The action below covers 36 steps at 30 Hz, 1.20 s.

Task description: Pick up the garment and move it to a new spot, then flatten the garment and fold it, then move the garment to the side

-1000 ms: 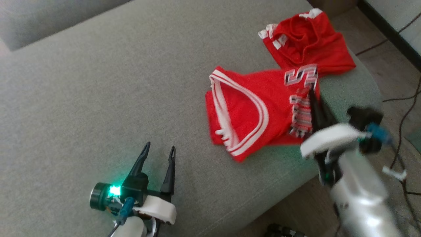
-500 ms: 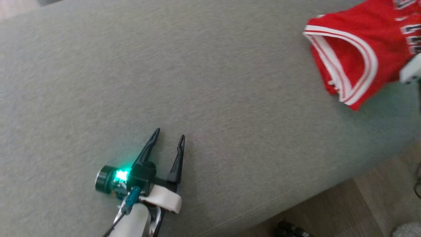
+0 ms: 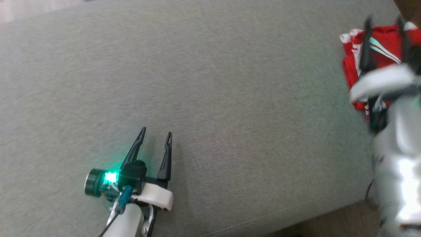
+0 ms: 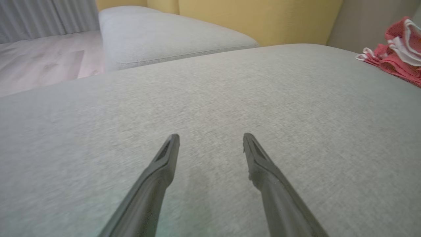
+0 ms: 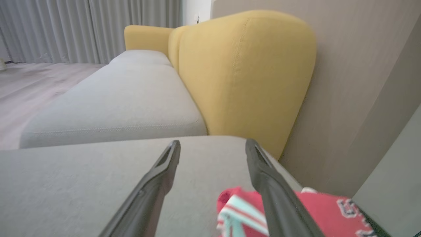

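Note:
The garment (image 3: 351,65) is a red jersey with white trim, bunched at the right end of the grey sofa cushion (image 3: 230,98). My right gripper (image 3: 384,19) stands open above it, fingers spread and nothing between them. In the right wrist view the garment (image 5: 315,207) lies under the right finger, below my right gripper (image 5: 213,141). My left gripper (image 3: 156,131) is open near the cushion's front edge, far from the jersey. In the left wrist view my left gripper (image 4: 210,135) hovers just over bare fabric, with the garment (image 4: 398,59) at the far right.
A yellow backrest (image 5: 246,72) rises behind the cushion, with a second grey seat (image 4: 164,36) beyond. Wooden floor (image 3: 329,227) lies past the cushion's front edge at the lower right. A wide stretch of cushion lies between the grippers.
My right gripper has opened and let go of the garment, and now stands above it. The head camera has swung left, pushing the jersey to the picture's right edge. The left gripper has moved a little sideways.

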Motion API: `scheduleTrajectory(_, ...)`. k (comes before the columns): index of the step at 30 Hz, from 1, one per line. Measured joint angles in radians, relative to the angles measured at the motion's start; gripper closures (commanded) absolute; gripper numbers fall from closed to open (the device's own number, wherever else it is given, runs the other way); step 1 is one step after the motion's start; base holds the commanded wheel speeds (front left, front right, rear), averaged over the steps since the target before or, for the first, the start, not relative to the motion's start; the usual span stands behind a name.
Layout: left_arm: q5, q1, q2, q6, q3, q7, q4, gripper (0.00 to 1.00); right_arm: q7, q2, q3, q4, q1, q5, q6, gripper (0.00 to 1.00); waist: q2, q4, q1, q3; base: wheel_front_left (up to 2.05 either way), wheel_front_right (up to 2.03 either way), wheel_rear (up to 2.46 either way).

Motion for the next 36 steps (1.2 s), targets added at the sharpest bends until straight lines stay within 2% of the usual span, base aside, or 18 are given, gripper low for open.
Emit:
scheduleTrajectory(8, -0.057, 0.055, 0.001, 0.053, 0.023, 0.001, -0.002, 0.0, 0.0, 0.055, 0.083, -0.093, 0.266, 0.109, 0.0, 0.0, 0.0, 0.111, -0.0002, -0.067, 0.0, 0.0, 0.0)
scheduleTrajectory(12, -0.07, 0.086, 0.001, 0.078, 0.032, 0.001, -0.002, 0.0, 0.0, 0.062, 0.096, -0.131, 0.347, 0.141, 0.0, 0.0, 0.0, 0.174, -0.0002, -0.105, 0.0, 0.0, 0.0)
scheduleTrajectory(20, -0.072, 0.122, 0.001, 0.097, 0.085, 0.001, -0.002, 0.0, 0.0, 0.069, 0.182, -0.162, 0.444, 0.242, 0.0, 0.0, 0.0, 0.27, -0.0002, -0.182, 0.0, 0.0, 0.0)
scheduleTrajectory(28, -0.097, 0.16, 0.001, 0.098, 0.141, 0.001, -0.012, 0.0, 0.0, 0.071, 0.216, -0.175, 0.502, 0.273, 0.0, 0.0, 0.0, 0.306, -0.0002, -0.254, 0.0, 0.0, 0.0)
scheduleTrajectory(36, -0.14, 0.198, 0.002, 0.068, 0.187, 0.001, -0.023, 0.0, 0.0, 0.072, 0.238, -0.178, 0.554, 0.295, 0.0, 0.0, 0.0, 0.291, -0.0001, -0.299, 0.0, 0.0, 0.0)
